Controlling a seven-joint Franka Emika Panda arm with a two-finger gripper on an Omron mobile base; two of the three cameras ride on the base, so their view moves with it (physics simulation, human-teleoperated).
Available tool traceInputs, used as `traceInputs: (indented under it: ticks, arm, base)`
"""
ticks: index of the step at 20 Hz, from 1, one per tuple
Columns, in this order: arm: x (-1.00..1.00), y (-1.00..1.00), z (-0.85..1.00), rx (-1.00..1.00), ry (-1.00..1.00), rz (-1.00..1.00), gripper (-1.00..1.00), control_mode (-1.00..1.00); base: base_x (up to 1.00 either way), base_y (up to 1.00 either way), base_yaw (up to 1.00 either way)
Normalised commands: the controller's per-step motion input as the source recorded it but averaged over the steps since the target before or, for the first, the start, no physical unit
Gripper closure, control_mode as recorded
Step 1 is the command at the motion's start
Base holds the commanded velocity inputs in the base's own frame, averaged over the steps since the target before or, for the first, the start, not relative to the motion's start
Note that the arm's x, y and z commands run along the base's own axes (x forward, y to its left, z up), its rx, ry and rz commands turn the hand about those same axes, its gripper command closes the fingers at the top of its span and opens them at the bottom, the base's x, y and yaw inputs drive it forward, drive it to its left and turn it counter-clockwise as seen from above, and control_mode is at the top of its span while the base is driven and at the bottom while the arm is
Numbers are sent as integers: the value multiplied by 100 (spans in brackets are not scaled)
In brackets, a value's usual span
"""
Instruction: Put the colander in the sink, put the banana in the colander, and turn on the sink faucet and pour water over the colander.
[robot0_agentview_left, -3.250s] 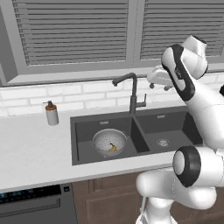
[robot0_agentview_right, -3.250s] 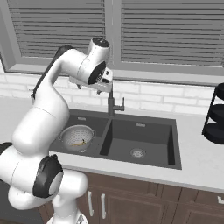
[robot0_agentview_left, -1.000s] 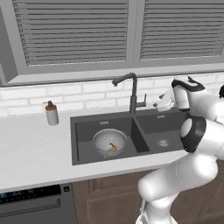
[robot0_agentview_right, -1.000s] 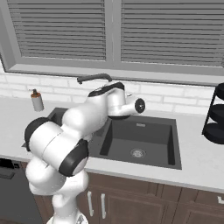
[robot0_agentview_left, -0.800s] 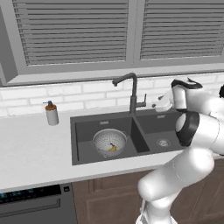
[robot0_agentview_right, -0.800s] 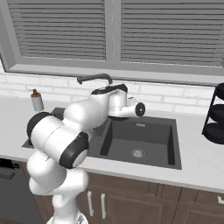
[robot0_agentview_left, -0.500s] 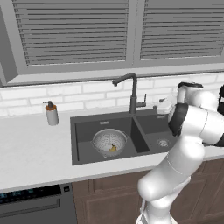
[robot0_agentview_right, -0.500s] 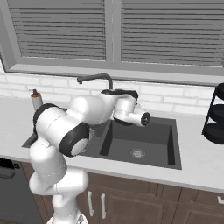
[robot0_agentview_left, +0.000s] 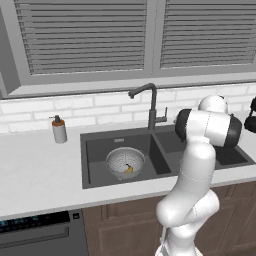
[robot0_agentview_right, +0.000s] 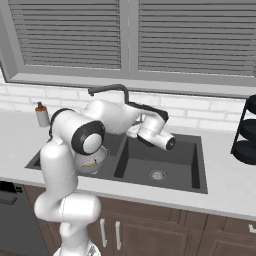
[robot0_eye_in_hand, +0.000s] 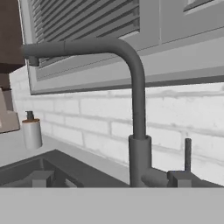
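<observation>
1. The gripper (robot0_agentview_right: 131, 131) sits low behind the robot's wrist, just over the divider of the sink (robot0_agentview_right: 190, 186), close to the base of the faucet (robot0_agentview_right: 107, 89). From the right base camera only a pale bit of it peeks out beside the forearm; its jaws stand wide apart and hold nothing.
2. The hand camera looks straight at the faucet (robot0_eye_in_hand: 136, 98) from close by: the upright pipe rises from its thick base, bends at the top and runs off to the left, with the thin lever (robot0_eye_in_hand: 187, 154) standing upright just to the right of the base.
3. Behind the faucet in that view lie the white brick wall (robot0_eye_in_hand: 92, 118) and the window sill with blinds above; the soap bottle (robot0_eye_in_hand: 31, 131) stands on the counter at the far left.
4. In the left base view the faucet (robot0_agentview_left: 150, 102) stands behind the sink (robot0_agentview_left: 92, 162), its spout reaching left over the left basin.
5. The colander (robot0_agentview_left: 125, 162) rests upright on the floor of the left basin, near its right side.
6. The banana (robot0_agentview_left: 129, 169) lies inside the colander, toward the front of the bowl.
7. The soap bottle (robot0_agentview_left: 59, 130) stands on the counter (robot0_agentview_left: 35, 170) left of the sink, near the wall.
8. A dark wire rack (robot0_agentview_right: 246, 131) stands on the counter at the far right.
</observation>
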Motion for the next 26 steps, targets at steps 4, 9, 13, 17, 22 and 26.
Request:
traceInputs:
  ticks: [4, 9, 13, 17, 22, 26]
  arm:
    - [26, 0, -12, 2, -3, -7, -100, -100]
    - [38, 8, -1, 0, -1, -12, -100, -100]
    - [37, 22, 0, 0, 0, -17, -100, -100]
    - [43, 15, 0, 0, 0, -14, -100, -100]
    - [45, 1, 0, 0, 0, -6, -100, -100]
    - [34, -13, 0, 0, 0, 0, -100, -100]
  base:
    - [0, 0, 0]
    - [0, 0, 0]
    - [0, 0, 0]
    - [0, 0, 0]
    - [0, 0, 0]
    - [0, 0, 0]
